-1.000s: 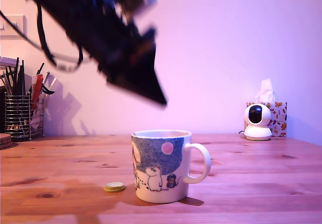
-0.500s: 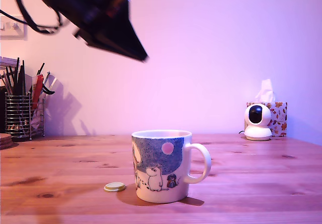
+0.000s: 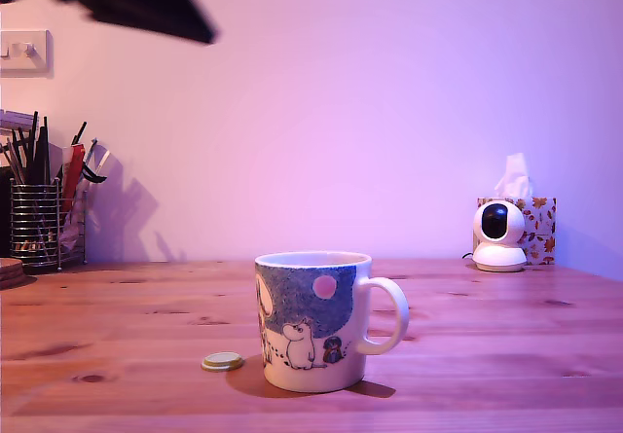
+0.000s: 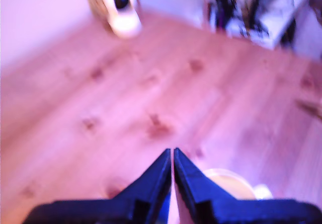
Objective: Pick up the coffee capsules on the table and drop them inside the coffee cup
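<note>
The coffee cup [image 3: 313, 320] stands on the wooden table [image 3: 506, 336], near its front edge, handle toward the exterior view's right. Going left to right there, we see a wire pen holder [image 3: 46, 223], a small pale-topped capsule [image 3: 222, 361] lying just beside the cup, and a white camera [image 3: 497, 235] far back. High above, we find the gripper [image 4: 172, 154] with its fingers nearly together, holding nothing.
</note>
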### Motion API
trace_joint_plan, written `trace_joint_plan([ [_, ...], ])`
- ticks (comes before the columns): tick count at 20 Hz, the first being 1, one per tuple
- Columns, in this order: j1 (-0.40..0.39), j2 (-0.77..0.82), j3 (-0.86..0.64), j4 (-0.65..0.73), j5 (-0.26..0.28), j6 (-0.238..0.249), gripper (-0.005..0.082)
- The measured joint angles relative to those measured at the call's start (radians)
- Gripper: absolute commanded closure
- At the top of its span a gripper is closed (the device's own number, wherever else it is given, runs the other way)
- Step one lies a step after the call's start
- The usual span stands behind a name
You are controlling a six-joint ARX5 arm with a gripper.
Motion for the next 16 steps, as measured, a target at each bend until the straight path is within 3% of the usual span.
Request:
trace_joint_plan([
  [11,0.181,-0.375,-0.240,0.023,-0.113,-0.077,0.0793],
  [16,0.203,-0.501,-0.261,0.022,-0.197,-0.103,0.0793],
])
